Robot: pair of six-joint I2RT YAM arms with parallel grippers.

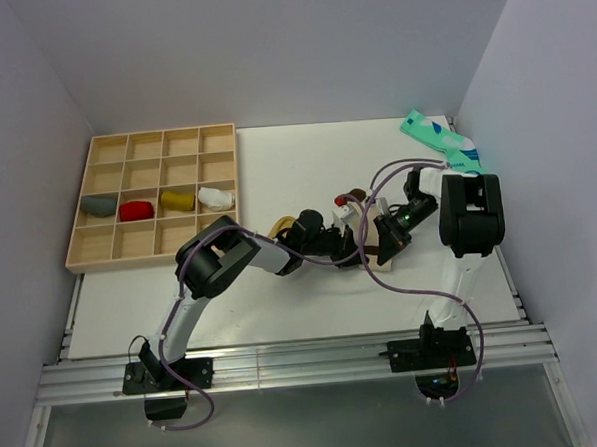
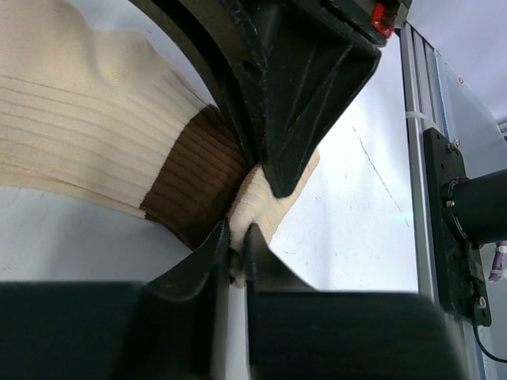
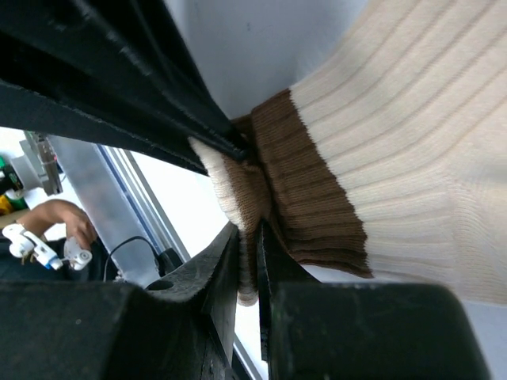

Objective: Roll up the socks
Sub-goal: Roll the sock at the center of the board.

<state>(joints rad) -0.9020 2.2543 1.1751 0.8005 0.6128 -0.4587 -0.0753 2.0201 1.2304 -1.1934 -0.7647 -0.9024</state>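
Ribbing of the beige sock (image 2: 79, 142) sat pinched in my left claw (image 2: 235, 241), which was clenched on the cream edge just past the brown band. My right claw (image 3: 247, 241) was clenched on the same cuff edge, close against the left. The sock lay on the counter (image 1: 275, 155), near its middle. Farther left, a wooden tray (image 1: 149, 133) held four rolled socks (image 1: 136, 209) in one row, a mustard-yellow sock (image 1: 177, 200) among them. A green patterned sock (image 1: 439, 141) lay at the far right corner.
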